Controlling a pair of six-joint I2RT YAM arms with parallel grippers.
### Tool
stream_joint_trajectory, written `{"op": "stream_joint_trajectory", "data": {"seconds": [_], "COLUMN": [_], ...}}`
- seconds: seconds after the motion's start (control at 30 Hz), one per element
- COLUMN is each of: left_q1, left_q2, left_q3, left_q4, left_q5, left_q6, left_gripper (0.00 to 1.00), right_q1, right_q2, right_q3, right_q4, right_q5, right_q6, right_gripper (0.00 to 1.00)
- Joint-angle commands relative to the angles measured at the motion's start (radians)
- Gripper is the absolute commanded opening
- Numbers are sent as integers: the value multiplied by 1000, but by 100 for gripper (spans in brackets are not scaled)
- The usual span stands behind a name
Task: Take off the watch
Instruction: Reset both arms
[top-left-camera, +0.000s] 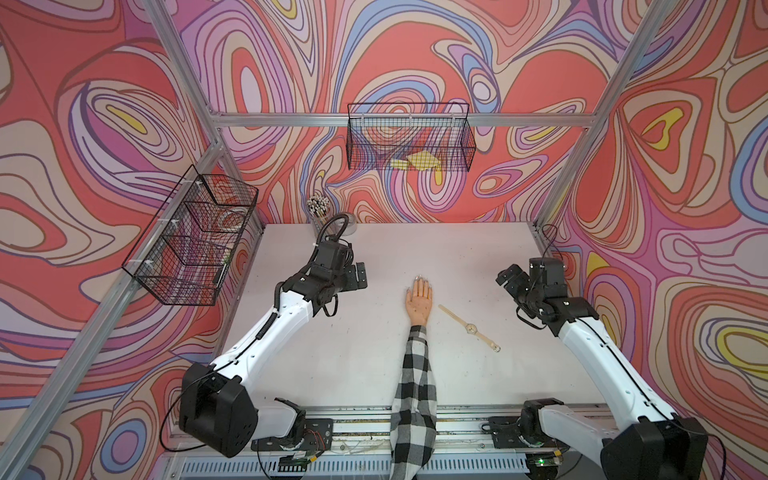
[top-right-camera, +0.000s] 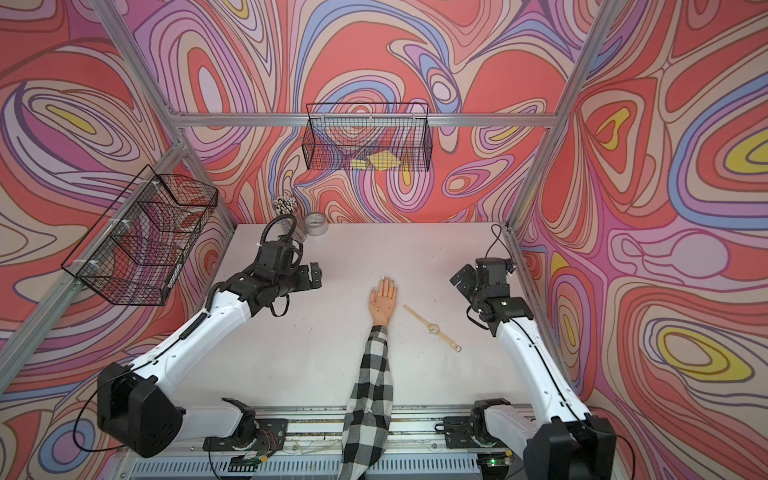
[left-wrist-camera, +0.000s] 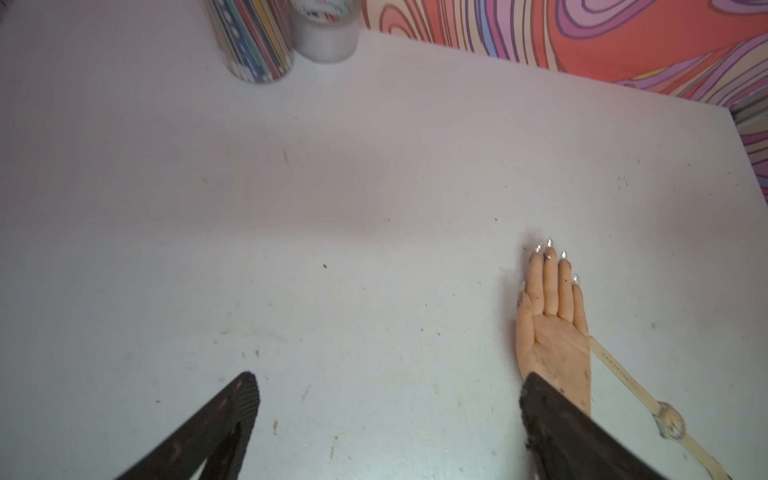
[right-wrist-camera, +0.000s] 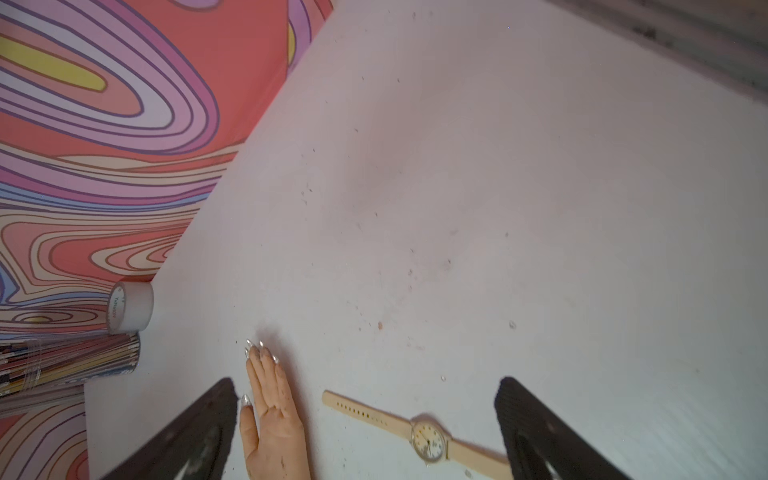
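The watch (top-left-camera: 471, 328) (top-right-camera: 434, 329) lies flat and unbuckled on the white table (top-left-camera: 374, 257), strap stretched out, just right of the mannequin hand (top-left-camera: 419, 299) (top-right-camera: 384, 302). It is off the wrist and touches nothing else. In the right wrist view the watch (right-wrist-camera: 428, 436) lies below the wide-open right gripper (right-wrist-camera: 365, 386), with the hand (right-wrist-camera: 274, 419) beside it. My right gripper (top-left-camera: 509, 278) hovers to the right of the watch, holding nothing. My left gripper (top-left-camera: 359, 276) stands open and empty left of the hand; in its wrist view (left-wrist-camera: 386, 378) the hand (left-wrist-camera: 552, 328) and watch (left-wrist-camera: 669, 422) show.
A checked sleeve (top-left-camera: 415, 399) covers the mannequin forearm down to the front rail. A cup of pencils (top-left-camera: 319, 212) and a tape roll (top-right-camera: 316, 223) stand at the back left. Wire baskets hang on the left wall (top-left-camera: 191, 237) and back wall (top-left-camera: 409, 137).
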Motion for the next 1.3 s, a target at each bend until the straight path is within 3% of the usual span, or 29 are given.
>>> {"op": "stream_joint_trajectory", "data": {"seconds": [0.0, 0.1, 0.27, 0.37, 0.6, 0.8, 0.93, 1.1, 1.2, 1.27], "left_q1": [5, 22, 142, 190, 201, 218, 235, 253, 269, 307], "left_q2": [-120, -200, -227, -177, -13, 154, 210, 212, 211, 216], "left_q3": [-167, -345, -517, -599, -734, -753, -729, -723, -724, -721], "left_q4": [309, 626, 860, 929, 1147, 1325, 1342, 1321, 1316, 1294], "left_q5": [-247, -352, -359, -349, -355, -333, -265, -185, -89, 34], "left_q6": [180, 338, 404, 426, 416, 425, 440, 446, 462, 452], "left_gripper": [99, 99, 99, 99, 99, 99, 99, 99, 99, 99], "right_q1": [-3, -4, -4, -4, -6, -7, -6, -7, -7, -7], "right_q2": [34, 49, 111, 157, 218, 311, 379, 416, 433, 509], "right_q3": [38, 5, -48, -104, -276, -429, -502, -468, -444, -497], "right_q4": [162, 336, 486, 546, 749, 1092, 1289, 1284, 1259, 1419], "right_q5": [126, 208, 239, 236, 230, 177, 172, 102, 56, 62], "right_q6": [-195, -297, -511, -571, -617, -660, -683, -732, -752, -774], "right_gripper": [98, 98, 98, 98, 98, 98, 98, 98, 98, 98]}}
